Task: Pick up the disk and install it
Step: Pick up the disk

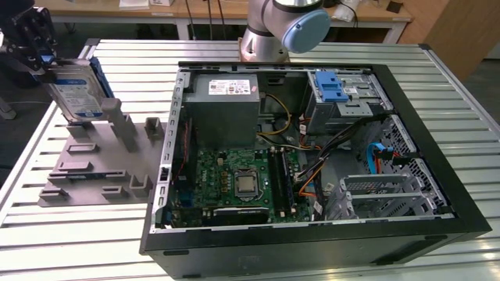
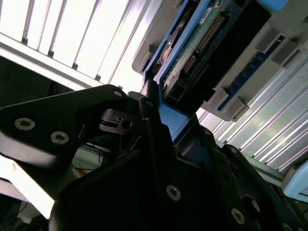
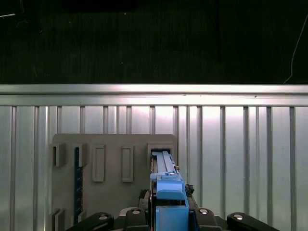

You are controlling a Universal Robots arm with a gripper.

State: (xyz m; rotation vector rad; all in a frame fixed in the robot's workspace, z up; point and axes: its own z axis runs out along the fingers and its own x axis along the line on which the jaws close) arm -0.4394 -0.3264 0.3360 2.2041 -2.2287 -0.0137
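I am watching the gripper [image 1: 41, 55] clamping the disk [image 1: 74, 93] by its upper end, fingers closed on the blue carrier frame. In the exterior view it is hanging over the worktop's [image 1: 62, 234] far corner on the exterior view's left. The disk is standing upright on its short edge, with its labelled face turned toward the camera. Its lower end is meeting the uprights at the far end of the grey holder block [image 1: 98, 170]. I cannot tell whether it is sitting in a slot there or just clearing it.

In the first wrist view I am looking down along the disk's [image 3: 168, 187] blue edge toward a slot at the corner of the holder block [image 3: 110, 144]. The second wrist view is showing the disk's [image 2: 192, 53] connector end and circuit side between the black fingers [image 2: 154, 139].

The holder block is lying flat on the worktop just beside the open computer case [image 1: 312, 246]. The case is taking up the middle of the worktop, and the disk is well apart from it. Inside the case, the drive cage [image 1: 343, 96] with its blue latch is sitting at a far corner, near the grey box [image 1: 226, 111].
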